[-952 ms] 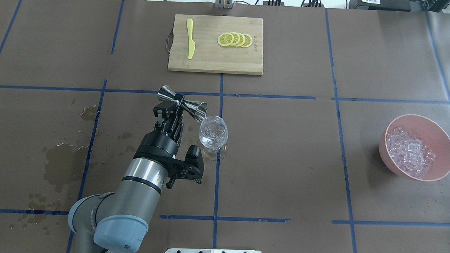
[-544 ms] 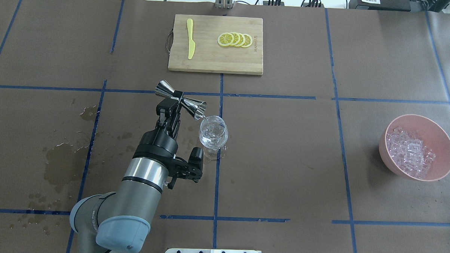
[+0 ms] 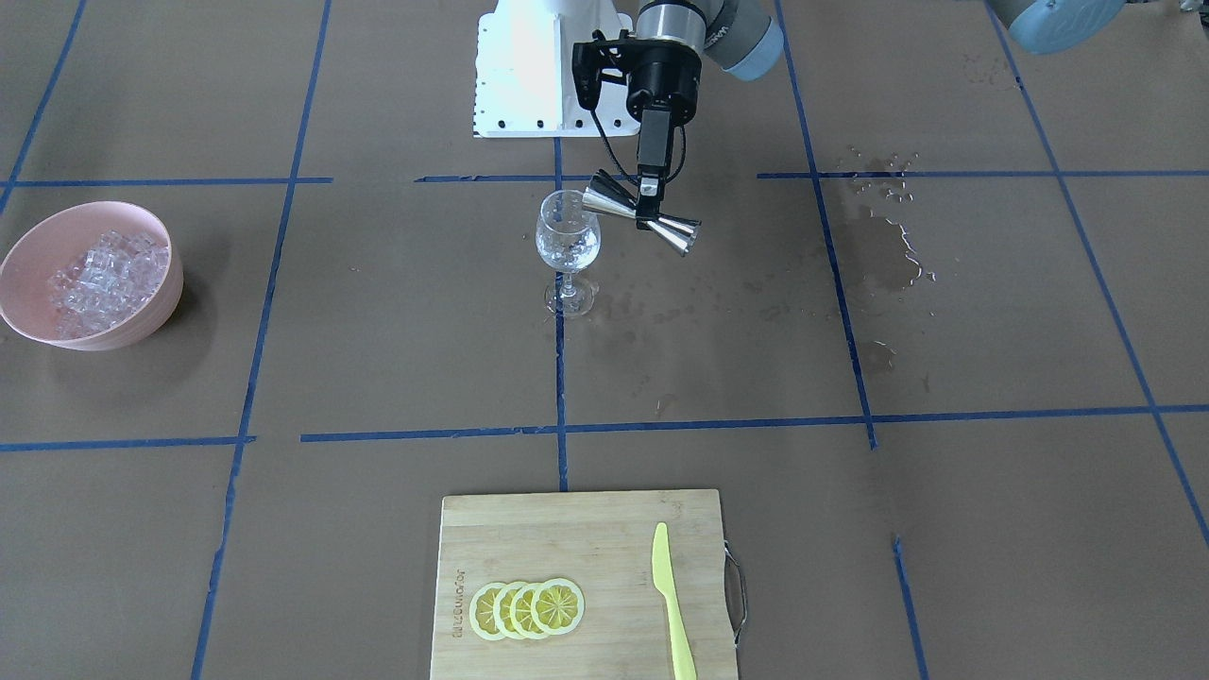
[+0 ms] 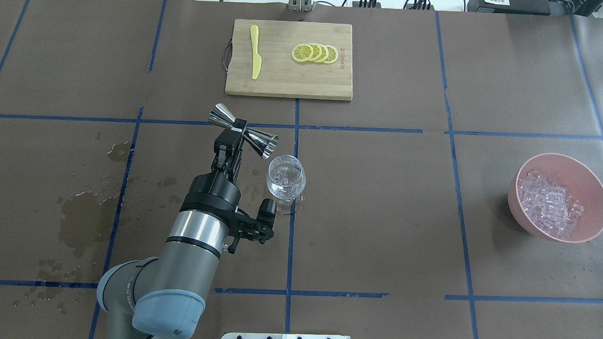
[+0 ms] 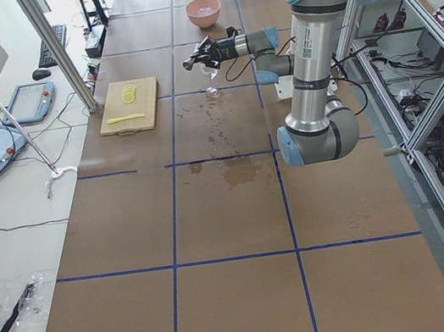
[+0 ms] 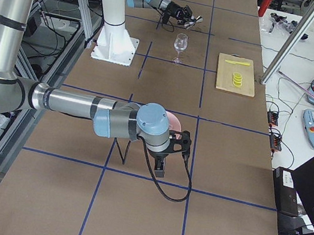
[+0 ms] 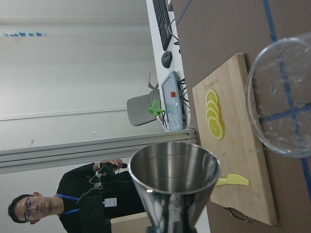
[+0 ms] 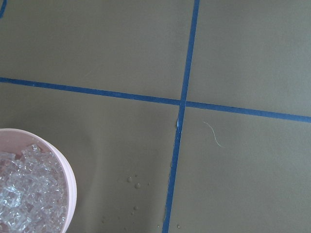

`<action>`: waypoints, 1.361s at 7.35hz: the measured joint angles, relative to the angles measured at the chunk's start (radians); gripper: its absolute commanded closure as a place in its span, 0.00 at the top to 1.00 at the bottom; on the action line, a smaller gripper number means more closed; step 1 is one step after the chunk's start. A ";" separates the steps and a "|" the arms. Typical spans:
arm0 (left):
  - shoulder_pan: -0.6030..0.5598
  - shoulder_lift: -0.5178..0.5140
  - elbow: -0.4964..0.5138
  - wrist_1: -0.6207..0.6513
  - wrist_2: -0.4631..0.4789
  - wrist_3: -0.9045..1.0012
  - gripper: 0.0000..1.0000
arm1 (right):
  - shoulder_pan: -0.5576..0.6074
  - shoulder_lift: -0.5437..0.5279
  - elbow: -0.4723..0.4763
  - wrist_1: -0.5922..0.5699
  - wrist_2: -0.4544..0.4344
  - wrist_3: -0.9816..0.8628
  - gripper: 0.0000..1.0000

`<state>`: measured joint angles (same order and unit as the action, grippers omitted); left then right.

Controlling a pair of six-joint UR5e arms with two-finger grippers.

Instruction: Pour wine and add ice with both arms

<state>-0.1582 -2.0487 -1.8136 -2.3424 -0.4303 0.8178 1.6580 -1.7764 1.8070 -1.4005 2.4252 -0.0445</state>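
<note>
My left gripper (image 4: 236, 131) is shut on the waist of a steel jigger (image 4: 261, 140), which lies on its side. The jigger's mouth is just up and left of the rim of the cut-pattern stemmed glass (image 4: 285, 177) and apart from it. The jigger's cup looks empty in the left wrist view (image 7: 174, 171). The wine in the glass (image 3: 568, 243) is barely visible. The ice (image 4: 548, 203) fills a pink bowl (image 4: 591, 185) at the right. My right gripper (image 6: 160, 165) shows only in the exterior right view, beside the bowl; I cannot tell if it is open. Its wrist camera sees the ice (image 8: 24, 194).
A bamboo cutting board (image 4: 284, 81) with lemon slices (image 4: 314, 53) and a yellow knife (image 4: 255, 52) lies beyond the glass. Wet patches (image 4: 81, 217) mark the paper on the left. The white pedestal (image 3: 529, 66) stands at the robot's base.
The jigger's mouth has lifted off the glass rim, up and to the left. My left wrist has rolled back, and the thin stream into the glass has stopped.
</note>
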 measured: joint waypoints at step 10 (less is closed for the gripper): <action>-0.092 0.118 -0.012 -0.299 -0.230 -0.291 0.00 | 0.003 0.000 0.003 0.000 0.000 0.000 1.00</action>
<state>-0.2501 -1.9305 -1.8254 -2.6416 -0.6606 0.5272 1.6609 -1.7764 1.8100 -1.4006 2.4252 -0.0444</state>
